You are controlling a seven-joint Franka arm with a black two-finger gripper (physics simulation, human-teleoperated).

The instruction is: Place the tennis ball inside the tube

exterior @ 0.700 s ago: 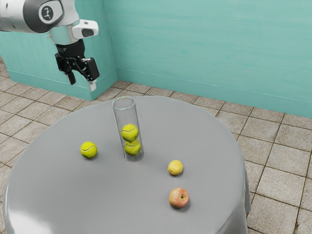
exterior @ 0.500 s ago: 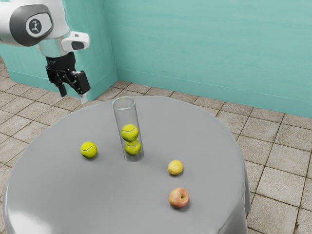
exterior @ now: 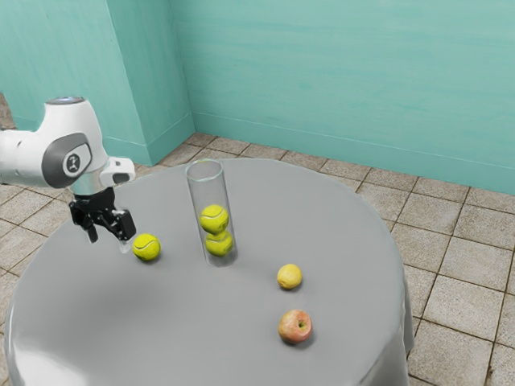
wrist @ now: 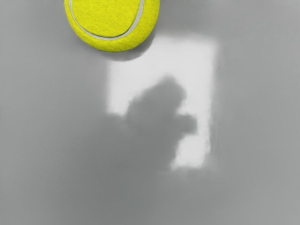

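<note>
Yellow-green and fuzzy, the loose tennis ball rests on the gray cloth of the round table, toward the exterior view's left. The black gripper is above the table, near that ball, its two fingers apart with nothing between them. A dark emblem sits on a pale disc on the white arm, too small to read.

The clear tube stands upright, its round rim open at the top. Inside it are two more balls, the lower one near the bottom and the upper one resting on it, with room between that upper ball and the rim.

A stretch of cloth runs between the loose ball and the tube. Toward the exterior view's right are a lemon and an apple, near each other but apart, both inside the table's curved edge.

In the wrist view, the loose ball shows a pale curved seam and a soft shadow beside it; next to it, a bright patch of light lies on the cloth with a dark, uneven shadow across it.
</note>
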